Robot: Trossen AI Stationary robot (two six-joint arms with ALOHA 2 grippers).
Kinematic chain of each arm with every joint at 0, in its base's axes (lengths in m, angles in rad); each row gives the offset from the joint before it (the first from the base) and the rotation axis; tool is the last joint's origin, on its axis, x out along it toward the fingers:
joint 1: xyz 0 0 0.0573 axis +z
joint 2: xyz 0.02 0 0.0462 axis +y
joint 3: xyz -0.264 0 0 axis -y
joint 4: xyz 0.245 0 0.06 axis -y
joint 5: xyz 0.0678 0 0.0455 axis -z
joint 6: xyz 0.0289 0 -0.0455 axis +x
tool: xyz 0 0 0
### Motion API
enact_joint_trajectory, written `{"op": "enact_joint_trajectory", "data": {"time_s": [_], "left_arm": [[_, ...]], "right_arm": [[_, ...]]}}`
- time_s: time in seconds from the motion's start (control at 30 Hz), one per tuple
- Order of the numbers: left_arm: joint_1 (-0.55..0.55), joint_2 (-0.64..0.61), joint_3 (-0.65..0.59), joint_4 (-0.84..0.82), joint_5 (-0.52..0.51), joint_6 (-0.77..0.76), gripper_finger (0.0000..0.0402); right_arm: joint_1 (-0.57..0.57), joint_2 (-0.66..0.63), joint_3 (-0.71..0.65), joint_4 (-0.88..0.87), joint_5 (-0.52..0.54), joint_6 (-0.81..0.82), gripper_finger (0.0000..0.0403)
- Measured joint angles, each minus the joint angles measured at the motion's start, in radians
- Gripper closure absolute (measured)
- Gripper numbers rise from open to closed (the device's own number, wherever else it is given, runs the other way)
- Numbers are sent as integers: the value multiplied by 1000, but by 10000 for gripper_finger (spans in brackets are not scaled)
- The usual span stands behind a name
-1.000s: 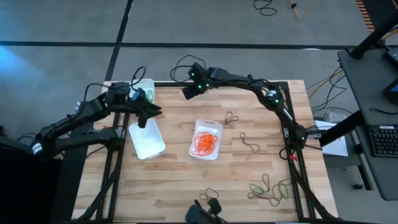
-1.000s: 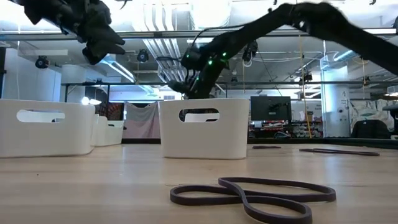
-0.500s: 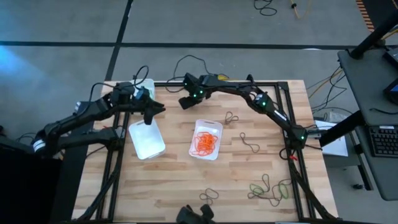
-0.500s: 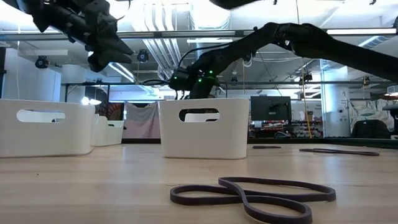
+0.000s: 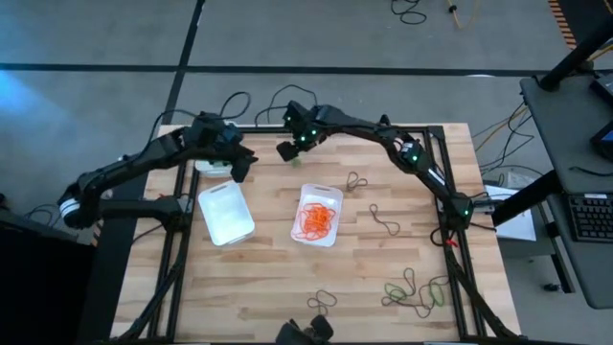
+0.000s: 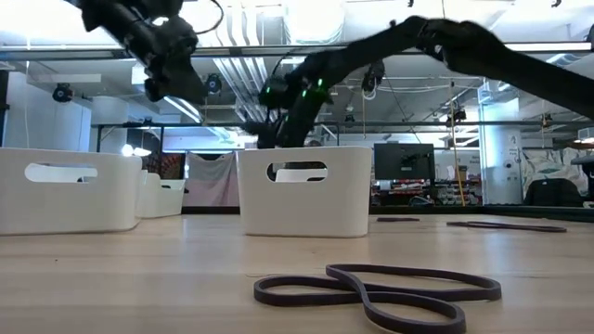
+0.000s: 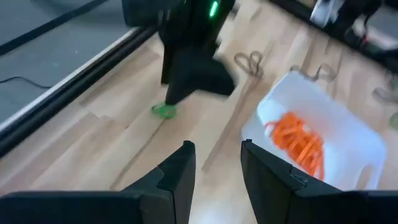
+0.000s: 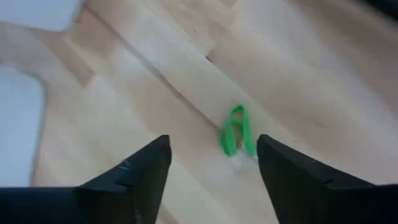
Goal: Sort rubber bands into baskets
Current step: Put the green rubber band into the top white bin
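A small green rubber band (image 8: 236, 130) lies on the bare wood at the table's far side, also showing as a green rubber band (image 5: 295, 159) from above. My right gripper (image 5: 287, 150) hangs over it, open, its fingers either side and above it. My left gripper (image 5: 239, 165) hovers open and holding nothing above the far left, near a mostly hidden basket (image 5: 211, 165). An empty basket (image 5: 225, 213) and a basket of orange bands (image 5: 317, 214) stand on the table's middle.
Loose dark bands lie right of the orange basket (image 5: 356, 180) (image 5: 385, 222). One dark band (image 5: 324, 300) lies by the near edge, large in the low view (image 6: 380, 292). A green-and-dark cluster (image 5: 417, 290) sits near right. Black frame rails run along the table's edges.
My left gripper has swung toward the table's far edge and a little to the right, off the empty basket. My right gripper has stayed over the far middle; a green band now shows on the wood under it where none showed before.
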Motion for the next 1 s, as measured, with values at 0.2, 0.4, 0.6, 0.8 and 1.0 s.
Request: {"op": "enact_joint_trajectory", "data": {"time_s": [0.2,0.4,0.6,0.8,1.0], "left_arm": [[-5,116,82,-91,-1,107,288],[-8,148,73,-69,48,205,297],[-6,297,127,-96,44,197,299],[-1,480,253,-100,33,323,299],[-1,614,362,-127,46,560,299]], "right_arm": [[0,-131,3,-115,90,-134,137],[0,-322,1,-255,238,-239,123],[7,-494,-26,-270,278,-237,122],[22,-597,-53,-291,300,-225,122],[81,-685,-102,-346,339,-181,122]]}}
